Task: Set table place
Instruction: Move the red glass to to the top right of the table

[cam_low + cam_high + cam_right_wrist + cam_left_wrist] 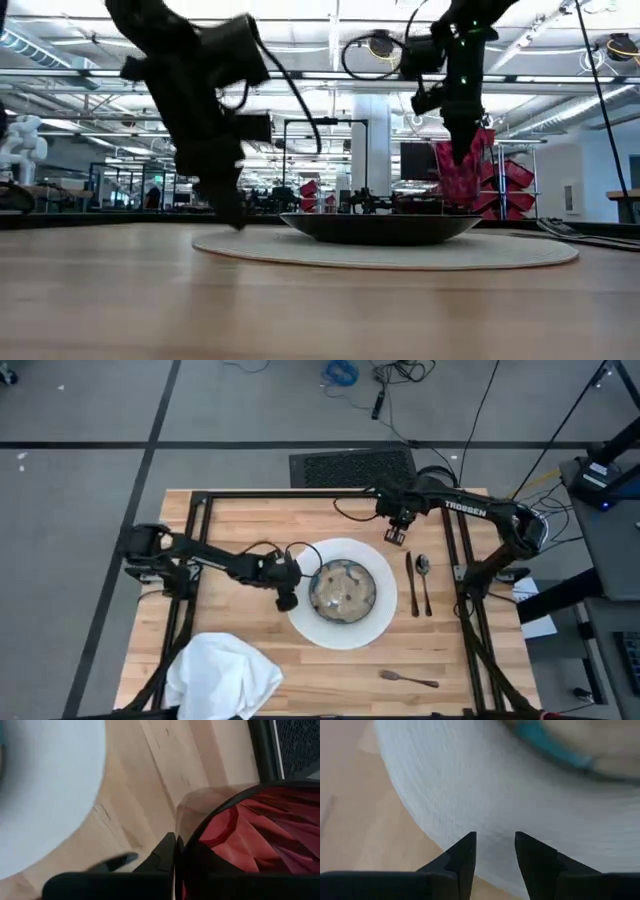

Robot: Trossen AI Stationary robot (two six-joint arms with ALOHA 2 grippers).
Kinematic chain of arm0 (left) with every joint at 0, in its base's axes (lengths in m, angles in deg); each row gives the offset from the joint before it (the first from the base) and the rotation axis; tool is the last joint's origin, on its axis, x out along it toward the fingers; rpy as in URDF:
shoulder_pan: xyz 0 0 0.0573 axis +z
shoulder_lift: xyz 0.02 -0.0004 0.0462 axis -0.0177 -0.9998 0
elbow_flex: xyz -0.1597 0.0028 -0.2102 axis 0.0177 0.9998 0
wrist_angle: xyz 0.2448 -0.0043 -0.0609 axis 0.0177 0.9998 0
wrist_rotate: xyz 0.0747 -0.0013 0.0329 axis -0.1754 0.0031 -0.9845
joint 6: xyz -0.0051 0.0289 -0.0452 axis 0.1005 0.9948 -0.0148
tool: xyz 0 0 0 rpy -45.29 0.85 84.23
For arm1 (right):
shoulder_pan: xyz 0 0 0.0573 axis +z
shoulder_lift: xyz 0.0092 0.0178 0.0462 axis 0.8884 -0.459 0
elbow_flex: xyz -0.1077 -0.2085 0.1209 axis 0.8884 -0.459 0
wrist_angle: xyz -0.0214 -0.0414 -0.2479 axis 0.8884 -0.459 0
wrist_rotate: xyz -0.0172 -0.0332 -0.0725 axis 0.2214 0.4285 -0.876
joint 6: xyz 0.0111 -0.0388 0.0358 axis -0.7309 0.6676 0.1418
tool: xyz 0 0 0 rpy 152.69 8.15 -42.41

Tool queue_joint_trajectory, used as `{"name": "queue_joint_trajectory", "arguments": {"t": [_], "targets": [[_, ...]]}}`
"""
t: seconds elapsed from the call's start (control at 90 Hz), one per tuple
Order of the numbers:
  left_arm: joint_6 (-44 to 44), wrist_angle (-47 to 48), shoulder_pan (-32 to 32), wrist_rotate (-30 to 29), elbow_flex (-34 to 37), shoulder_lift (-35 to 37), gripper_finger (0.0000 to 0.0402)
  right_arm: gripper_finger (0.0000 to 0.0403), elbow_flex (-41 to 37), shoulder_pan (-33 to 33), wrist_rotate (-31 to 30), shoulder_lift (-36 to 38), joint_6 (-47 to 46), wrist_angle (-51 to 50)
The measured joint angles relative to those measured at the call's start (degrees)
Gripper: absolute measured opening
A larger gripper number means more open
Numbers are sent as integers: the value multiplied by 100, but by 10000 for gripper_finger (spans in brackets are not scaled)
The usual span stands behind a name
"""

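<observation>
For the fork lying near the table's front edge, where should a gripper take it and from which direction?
Grip the fork mid-handle, coming straight down from above with the fingers closing across its narrow width. It lies flat on the table, handle pointing to the right, with bare wood on both sides, so there is probably room for a finger on each side. The head end is wider and likely harder to pinch.

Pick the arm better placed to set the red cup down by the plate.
Right. The right gripper already holds the red cup beyond the plate, above the knife. The left gripper is open at the plate's opposite edge.
</observation>
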Motion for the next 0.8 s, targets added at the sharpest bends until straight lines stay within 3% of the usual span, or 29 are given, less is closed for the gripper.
{"name": "queue_joint_trajectory", "arguments": {"t": [0.289,0.511,0.667,0.8], "targets": [[-134,1100,20,-39,-15,90,122,0,-626,-210,47,0,109,387],[-71,1182,20,-63,2,299,122,0,-685,-232,72,0,204,832],[18,1353,20,-62,-3,323,122,0,-687,-325,597,0,254,1035],[-87,1419,15,-2,-4,326,122,0,-686,-336,630,-2,225,935]]}}
